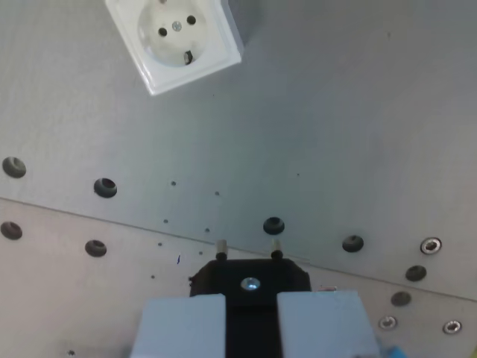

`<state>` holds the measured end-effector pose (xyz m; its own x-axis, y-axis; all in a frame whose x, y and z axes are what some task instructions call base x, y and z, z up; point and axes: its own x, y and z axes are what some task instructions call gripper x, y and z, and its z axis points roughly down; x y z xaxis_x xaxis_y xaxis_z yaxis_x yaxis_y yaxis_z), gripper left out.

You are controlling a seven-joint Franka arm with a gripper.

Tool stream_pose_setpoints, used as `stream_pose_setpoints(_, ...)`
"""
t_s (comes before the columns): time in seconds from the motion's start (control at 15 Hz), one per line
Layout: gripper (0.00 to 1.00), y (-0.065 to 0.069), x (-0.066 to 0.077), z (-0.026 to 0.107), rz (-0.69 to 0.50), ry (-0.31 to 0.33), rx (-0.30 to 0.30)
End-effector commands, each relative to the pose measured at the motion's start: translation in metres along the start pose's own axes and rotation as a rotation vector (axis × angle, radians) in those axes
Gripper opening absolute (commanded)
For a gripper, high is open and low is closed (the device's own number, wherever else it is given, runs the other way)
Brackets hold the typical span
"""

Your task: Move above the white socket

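The wrist view is evenly and fairly dimly lit, with a cool grey cast over the metal plate and no hard glare. The white socket is the brightest thing and throws a soft shadow toward the right along its far edge. The whole picture is slightly soft and grainy. The pale gripper fingers at the near edge are out of focus, and small bright glints sit on the screws near right.
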<state>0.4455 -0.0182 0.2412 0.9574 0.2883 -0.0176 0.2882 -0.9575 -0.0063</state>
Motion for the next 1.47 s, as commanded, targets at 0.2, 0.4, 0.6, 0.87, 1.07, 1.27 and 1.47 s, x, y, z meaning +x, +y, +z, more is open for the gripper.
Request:
stream_pose_setpoints(0.2, 0.0, -0.006, 0.008, 0.026, 0.01, 0.086, -0.019)
stream_pose_setpoints(0.4, 0.0, -0.008, 0.013, 0.041, 0.008, 0.086, -0.02)
stream_pose_setpoints(0.6, 0.0, -0.01, 0.019, 0.055, 0.006, 0.083, -0.019)
stream_pose_setpoints(0.87, 0.0, -0.011, 0.027, 0.075, -0.002, 0.074, -0.012)
stream_pose_setpoints(1.07, 0.0, -0.012, 0.032, 0.089, -0.003, 0.065, -0.006)
stream_pose_setpoints(1.27, 0.0, -0.012, 0.036, 0.101, -0.002, 0.052, 0.0)
stream_pose_setpoints(1.47, 0.0, -0.013, 0.04, 0.111, -0.002, 0.045, 0.003)
